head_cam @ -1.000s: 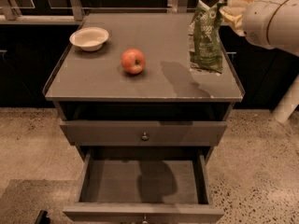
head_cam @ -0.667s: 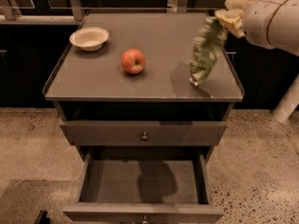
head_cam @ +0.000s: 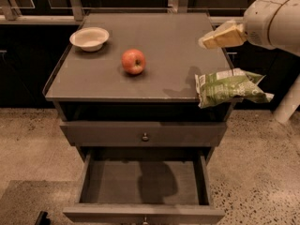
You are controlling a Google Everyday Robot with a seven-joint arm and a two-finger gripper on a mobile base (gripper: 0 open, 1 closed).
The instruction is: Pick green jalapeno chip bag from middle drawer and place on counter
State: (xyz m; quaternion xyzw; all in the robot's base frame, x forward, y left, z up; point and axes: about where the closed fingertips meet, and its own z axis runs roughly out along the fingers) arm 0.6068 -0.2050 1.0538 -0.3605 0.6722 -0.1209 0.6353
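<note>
green and white, the green jalapeno chip bag [head_cam: 229, 86] lies on its side at the front right corner of the counter [head_cam: 168, 41]; its left end rests on the grey-brown top, while its right end seems to hang out past the counter's right rim, though the dark background makes that edge hard to read; the bag is crinkled and glossy, its long side running left to right.

the gripper [head_cam: 220, 35] is above and just behind the bag, over the right side of the counter, pointing left; it is apart from the bag, with a clear gap between them; it is wide open; the pale rounded arm [head_cam: 274, 18] reaches in from the upper right corner.

a red apple [head_cam: 133, 61] stands near the middle of the counter, well apart from the bag; a shallow white bowl [head_cam: 89, 38] sits at the back left, near the apple but not touching it.

below the counter, the upper drawer front [head_cam: 117, 133] is closed, with a small round knob at its centre; beneath it the middle drawer [head_cam: 140, 179] is pulled out toward the camera, its flat bottom and low side walls in view, a shadow falling across the bottom; the cabinet stands on a speckled stone floor [head_cam: 33, 139].
</note>
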